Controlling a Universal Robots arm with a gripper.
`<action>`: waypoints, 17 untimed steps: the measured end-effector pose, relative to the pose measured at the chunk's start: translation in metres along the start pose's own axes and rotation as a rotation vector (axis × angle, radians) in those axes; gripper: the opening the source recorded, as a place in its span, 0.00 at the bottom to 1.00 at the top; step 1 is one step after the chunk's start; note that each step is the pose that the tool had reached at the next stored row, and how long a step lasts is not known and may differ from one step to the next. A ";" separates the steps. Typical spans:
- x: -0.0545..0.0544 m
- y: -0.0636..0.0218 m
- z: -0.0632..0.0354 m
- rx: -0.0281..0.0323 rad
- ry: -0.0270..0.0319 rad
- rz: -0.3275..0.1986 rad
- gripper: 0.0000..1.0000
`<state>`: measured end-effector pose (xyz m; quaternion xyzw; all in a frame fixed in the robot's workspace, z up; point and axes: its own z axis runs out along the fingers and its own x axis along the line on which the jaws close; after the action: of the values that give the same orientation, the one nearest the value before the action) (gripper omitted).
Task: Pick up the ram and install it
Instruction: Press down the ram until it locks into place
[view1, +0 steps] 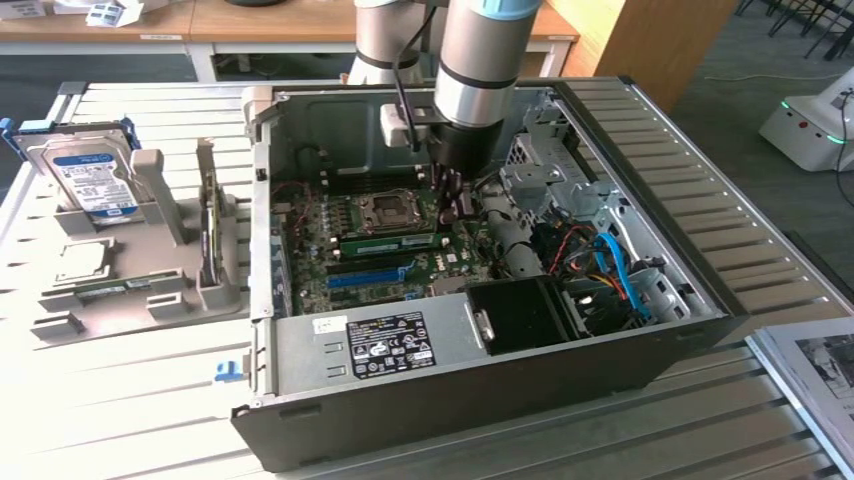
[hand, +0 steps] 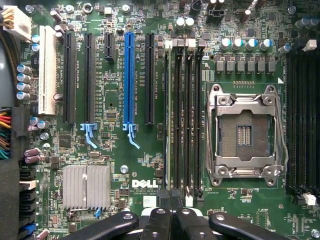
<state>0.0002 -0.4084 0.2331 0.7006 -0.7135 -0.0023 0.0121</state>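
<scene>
- Well off to the exterior view's left of the CPU socket (view1: 391, 208), outside the computer case (view1: 441, 400), a hard drive (view1: 94, 180) stands in a grey holder. It has a blue-white label, but I can't read the text.
- Just beside the CPU socket, the ram (view1: 387, 241) looks like it's already sitting in one of the black memory slots. From the wrist view it's only a thin edge (hand: 166, 115) in the slot furthest from the socket. I can't tell if it's fully clicked in.
- The gripper (view1: 454, 195) hangs right over the end of that slot with its fingers clenched tight together and nothing between them (hand: 170, 197). My guess is it's pressing the stick or just finished.
- So the pickup is done and the seating is mostly done.
- Readable writing: "DELL" (hand: 131, 183) in white on the motherboard, just off the latch end of the blue slot (hand: 129, 75). The power supply sticker (view1: 390, 345) is too small to read.
</scene>
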 end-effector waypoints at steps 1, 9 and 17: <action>0.000 0.0000 0.0000 0.0000 0.0001 0.000 0.10; -0.001 0.0000 0.0006 0.0000 0.0000 0.000 0.10; -0.001 -0.0001 0.0036 0.0000 0.0000 0.000 0.10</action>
<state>0.0002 -0.4078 0.2295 0.7006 -0.7134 -0.0023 0.0121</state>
